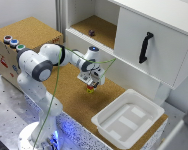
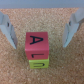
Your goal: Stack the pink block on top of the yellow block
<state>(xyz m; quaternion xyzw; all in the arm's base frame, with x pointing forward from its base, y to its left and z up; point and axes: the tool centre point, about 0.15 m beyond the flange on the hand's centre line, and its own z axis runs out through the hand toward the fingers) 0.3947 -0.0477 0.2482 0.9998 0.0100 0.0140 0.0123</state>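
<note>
Clearly spread, the robot's hand (image 2: 42,27) has its two pale fingers (image 2: 6,27) standing well apart on either side of the small pinkish-red cube, the pink block (image 2: 37,46), and neither finger touches it, so the hand holds nothing. That pink block, marked on top with a dark letter A, sits directly on the small yellow cube, the yellow block (image 2: 38,63), whose lettered face shows just beneath it in the wrist view; the two are stacked on the cork-topped counter (image 1: 69,97). From the exterior view the same hand (image 1: 91,82) hangs just above the little stack, where the pink block (image 1: 90,86) and the yellow block (image 1: 90,90) read as one small column. Counted: one pink block, one yellow block, one white plastic bin (image 1: 128,120) toward the exterior view's right on the counter, one small dark purplish lump (image 1: 92,33) on the open cabinet shelf (image 1: 101,27), one black handle (image 1: 145,47) on the white cabinet door, and three round buttons (image 1: 14,42) atop the wooden box at the exterior view's left.
</note>
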